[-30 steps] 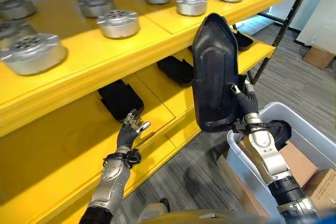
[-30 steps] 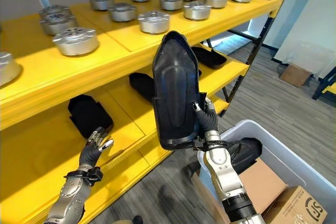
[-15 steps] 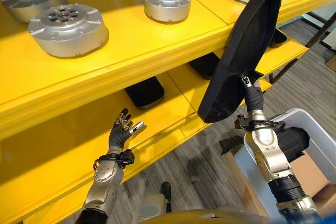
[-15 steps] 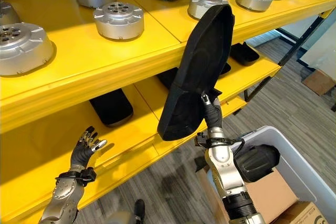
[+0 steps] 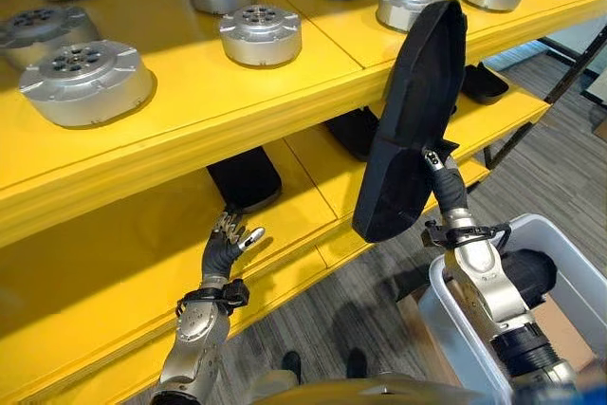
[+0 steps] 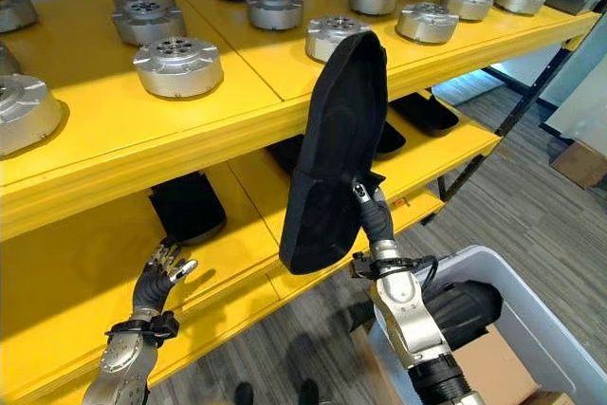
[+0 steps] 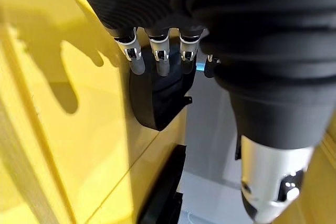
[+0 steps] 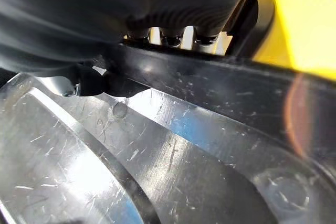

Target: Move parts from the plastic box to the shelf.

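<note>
Left eye view has the right hand [image 5: 446, 198] right of centre, its arm rising from the lower right corner with the wrist pointing up. Its fingers pinch the right side edge of a long black part [image 5: 410, 120], which stands nearly upright and leans slightly to the right, its top reaching up in front of the upper board's lip. In the right wrist view the fingers [image 8: 160, 36] lie against the part's scratched, glossy rim, curled over it.

At the lower right, below that arm, sits the plastic box [image 5: 579, 255], pale and open-topped, with another dark part [image 5: 531, 272] lying in it.

The left hand [image 5: 228, 244] shows at lower left of centre, arm coming up from the bottom edge, palm raised, fingers spread and loose and holding nothing. It hovers over the front of the yellow shelf [image 5: 114, 272] on its lower board, just in front of a black part [image 5: 245, 177] that lies flat further back.

More black parts lie along the lower board toward the right, one [image 5: 353, 130] partly hidden behind the held part and one [image 5: 484, 82] near the far right end. The lower board to the left of the left hand is bare yellow. Round silver metal discs [image 5: 261, 33] stand in rows on the upper board across the top of the frame.
</note>
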### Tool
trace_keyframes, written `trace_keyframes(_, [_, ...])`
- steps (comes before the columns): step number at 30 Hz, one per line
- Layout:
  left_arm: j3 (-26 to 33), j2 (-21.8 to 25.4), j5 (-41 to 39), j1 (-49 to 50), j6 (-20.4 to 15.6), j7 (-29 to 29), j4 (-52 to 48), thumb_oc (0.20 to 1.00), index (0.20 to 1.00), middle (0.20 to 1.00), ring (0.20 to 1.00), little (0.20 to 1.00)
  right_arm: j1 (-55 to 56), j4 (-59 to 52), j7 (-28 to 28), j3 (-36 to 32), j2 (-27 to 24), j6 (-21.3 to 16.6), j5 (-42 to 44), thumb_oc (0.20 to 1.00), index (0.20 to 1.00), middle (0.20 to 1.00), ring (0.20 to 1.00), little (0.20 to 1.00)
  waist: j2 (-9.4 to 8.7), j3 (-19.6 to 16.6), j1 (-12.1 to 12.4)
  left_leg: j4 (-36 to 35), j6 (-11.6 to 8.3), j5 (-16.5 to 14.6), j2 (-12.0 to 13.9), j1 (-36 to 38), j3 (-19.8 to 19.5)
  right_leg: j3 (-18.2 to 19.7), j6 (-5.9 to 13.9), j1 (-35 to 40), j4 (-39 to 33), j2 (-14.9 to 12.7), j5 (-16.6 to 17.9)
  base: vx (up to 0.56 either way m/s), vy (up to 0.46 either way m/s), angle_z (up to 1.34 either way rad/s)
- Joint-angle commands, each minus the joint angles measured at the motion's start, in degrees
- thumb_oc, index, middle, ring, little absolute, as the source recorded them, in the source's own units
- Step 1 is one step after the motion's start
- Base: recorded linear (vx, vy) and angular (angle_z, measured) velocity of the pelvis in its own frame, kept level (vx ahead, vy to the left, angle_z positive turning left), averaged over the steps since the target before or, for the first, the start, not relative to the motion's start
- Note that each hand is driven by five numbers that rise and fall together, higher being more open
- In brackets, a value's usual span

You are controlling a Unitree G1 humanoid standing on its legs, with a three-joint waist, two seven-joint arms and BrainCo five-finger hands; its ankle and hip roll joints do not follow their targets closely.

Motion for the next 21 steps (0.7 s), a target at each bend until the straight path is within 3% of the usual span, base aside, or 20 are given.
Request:
trace_keyframes(1, [0.0,2.4,-1.0,-1.8,-2.4,-2.1,-2.4,1.000,1.000,1.000,1.000,1.000,-2.0,-1.4,1.5,0.4,-0.1,-2.1,1.8,0.200,0.200,0.200,0.200,0.200,-1.66,-2.5,1.6,4.3,-0.94,2.0,-0.5,-5.6,-1.6,-1.5,3.94,-1.0,9.6,-3.9,-5.2,-0.08,-0.110,0.19])
trace_keyframes(2, [0.0,2.4,-1.0,-1.8,-2.4,-2.1,-2.4,1.000,1.000,1.000,1.000,1.000,-2.0,-1.4,1.5,0.4,-0.1,-2.1,1.8,0.200,0.200,0.200,0.200,0.200,-1.65,-2.5,1.5,4.5,-0.96,1.9,-0.6,-5.8,-1.7,-1.7,3.93,-1.0,9.6,-3.9,-5.3,-0.14,-0.087,0.33])
trace_keyframes(4, [-0.8,2.4,-1.4,-2.8,-2.5,-2.5,-1.5,1.000,1.000,1.000,1.000,1.000,-2.1,-2.1,1.4,-0.2,-1.3,-2.5,1.8,0.200,0.200,0.200,0.200,0.200,-1.42,0.4,1.7,11.7,-2.38,2.4,-1.8,-11.0,-1.5,-4.1,2.71,-2.0,11.4,-4.3,-5.8,-0.23,-0.090,0.66])
trace_keyframes(6, [-1.4,2.4,-1.7,-4.0,-2.3,-2.6,-1.0,1.000,1.000,1.000,1.000,1.000,-2.7,-2.2,0.5,-0.9,-2.1,-2.6,1.7,0.200,0.200,0.200,0.200,0.200,-1.57,1.5,0.4,16.3,-2.23,0.9,1.1,-12.4,2.5,-6.0,2.28,-4.2,14.2,-5.4,-5.8,-0.19,-0.015,1.03])
trace_keyframes(8, [-1.5,2.4,-1.5,-3.8,-2.2,-2.9,-1.3,1.000,1.000,1.000,1.000,1.000,-2.7,-2.1,0.4,-0.7,-2.0,-2.5,1.9,0.200,0.200,0.200,0.200,0.200,-1.71,1.6,0.1,17.7,-2.43,-1.3,3.6,-10.5,2.0,-5.7,2.27,-5.4,16.0,-6.3,-5.8,-0.06,0.035,0.60])
trace_keyframes(9, [-1.5,2.4,-1.5,-3.8,-2.2,-2.9,-1.3,1.000,1.000,1.000,1.000,1.000,-2.7,-2.2,0.4,-0.7,-2.0,-2.5,1.9,0.200,0.200,0.200,0.200,0.200,-1.70,1.7,0.1,17.7,-2.43,-1.3,3.7,-10.5,2.0,-5.6,2.27,-5.4,16.0,-6.3,-5.8,-0.01,0.069,0.07])
trace_keyframes(10, [-1.5,2.4,-1.4,-3.2,-2.1,-2.9,-1.7,1.000,1.000,1.000,1.000,1.000,-2.3,-1.9,0.7,-0.8,-1.8,-2.3,2.1,0.200,0.200,0.200,0.200,0.200,-1.86,1.3,0.1,18.1,-2.81,-2.3,5.6,-8.2,-1.3,-4.7,2.39,-6.1,17.5,-7.0,-6.0,-0.01,0.135,0.07])
trace_keyframes(11, [-1.5,2.2,-1.6,-3.1,-1.9,-3.0,-2.3,1.000,1.000,1.000,1.000,1.000,-2.2,-1.6,0.5,-0.8,-1.8,-2.3,2.4,0.200,0.200,0.200,0.200,0.200,-1.44,1.1,-0.4,16.8,-3.27,-0.9,10.4,-5.7,-2.2,-5.2,2.91,-6.8,20.0,-8.0,-6.9,0.00,0.128,-0.03])
trace_keyframes(12, [-1.5,2.1,-1.6,-3.0,-1.9,-3.0,-2.3,1.000,1.000,1.000,1.000,1.000,-2.2,-1.6,0.5,-0.7,-1.8,-2.3,2.4,0.200,0.200,0.200,0.200,0.200,-1.40,1.3,-0.4,16.5,-3.37,-0.8,10.5,-5.5,-2.1,-5.2,2.85,-6.8,20.3,-7.9,-7.0,-0.02,0.303,0.09])
trace_keyframes(13, [-1.8,2.2,-2.4,-3.5,-1.8,-2.9,-2.9,1.000,1.000,1.000,1.000,1.000,-2.8,-0.9,-0.5,-0.7,-1.8,-2.3,2.4,0.200,0.200,0.200,0.200,0.200,0.37,0.9,-1.2,12.1,-4.56,4.2,16.1,-3.3,-2.9,-5.8,3.85,-8.9,23.8,-9.4,-8.2,-0.03,0.332,0.16])
trace_keyframes(15, [-2.2,2.3,-2.8,-3.9,-1.6,-2.9,-2.8,1.000,1.000,1.000,1.000,1.000,-3.0,-0.4,-0.9,-0.4,-1.8,-2.2,2.8,0.200,0.200,0.200,0.200,0.200,1.76,0.8,-1.8,7.5,-5.73,8.1,19.5,-2.1,-2.5,-6.0,4.22,-10.9,27.6,-11.0,-9.4,-0.04,0.375,0.38])
trace_keyframes(16, [-2.4,2.1,-2.9,-4.1,-1.4,-3.0,-2.8,1.000,1.000,1.000,1.000,1.000,-3.0,-0.2,-1.0,-0.6,-2.0,-2.1,2.8,0.200,0.200,0.200,0.200,0.200,2.42,0.7,-2.2,6.1,-6.12,8.3,20.4,-1.7,-1.4,-6.3,4.88,-11.6,29.2,-12.2,-9.8,-0.05,0.303,0.50])
trace_keyframes(18, [-2.6,2.2,-2.9,-4.3,-1.4,-2.9,-2.7,1.000,1.000,1.000,1.000,1.000,-2.9,-0.3,-1.3,-0.7,-2.0,-2.0,2.7,0.200,0.200,0.200,0.200,0.200,3.28,0.5,-2.2,4.4,-6.94,6.9,20.2,-0.8,-0.1,-6.3,5.34,-12.6,30.9,-13.7,-9.8,-0.02,0.317,0.26])
trace_keyframes(21, [-2.2,2.9,-2.2,-4.6,-1.5,-3.2,-2.3,1.000,1.000,1.000,1.000,1.000,-1.1,-0.6,-1.0,-1.5,-1.7,-2.0,2.5,0.200,0.200,0.200,0.200,0.200,2.92,1.1,-1.3,7.2,-7.62,1.9,16.6,-1.2,-0.6,-6.5,6.57,-10.3,29.8,-16.4,-8.2,0.04,0.219,0.11])
